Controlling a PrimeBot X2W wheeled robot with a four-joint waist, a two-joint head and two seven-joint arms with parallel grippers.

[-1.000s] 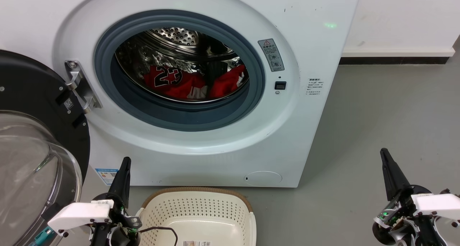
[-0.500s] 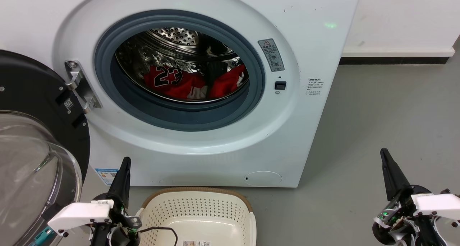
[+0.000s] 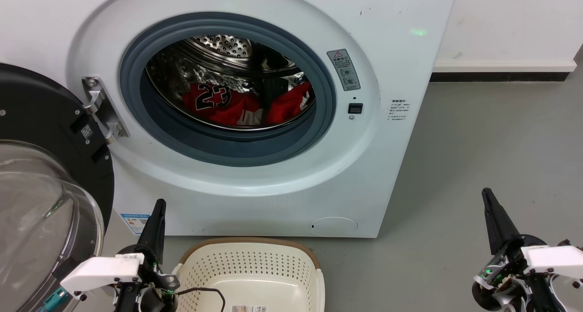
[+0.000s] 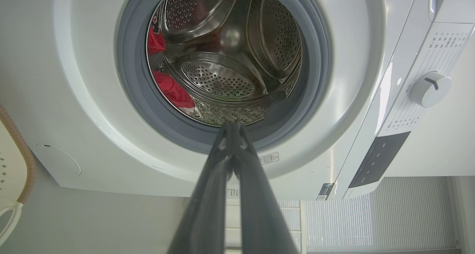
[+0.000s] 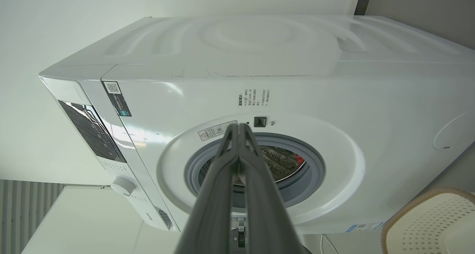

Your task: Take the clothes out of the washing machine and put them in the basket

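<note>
You have the red clothes [image 3: 223, 104] crumpled low in the perforated steel drum [image 3: 223, 44] of the white washing machine [image 3: 387, 52], the "23" facing the opening. The cream perforated basket [image 3: 248, 259] sits on the floor [image 3: 478, 143] below. Your left gripper [image 3: 159, 205] and right gripper [image 3: 486, 194] point up, both closed tight and empty.

Dark fingers [image 3: 155, 227]; white, perhaps plastic, wrists [image 3: 101, 272]

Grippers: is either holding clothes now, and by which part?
Nothing is held. The left gripper and right gripper are both shut and empty; the clothes lie in the washing machine.
</note>
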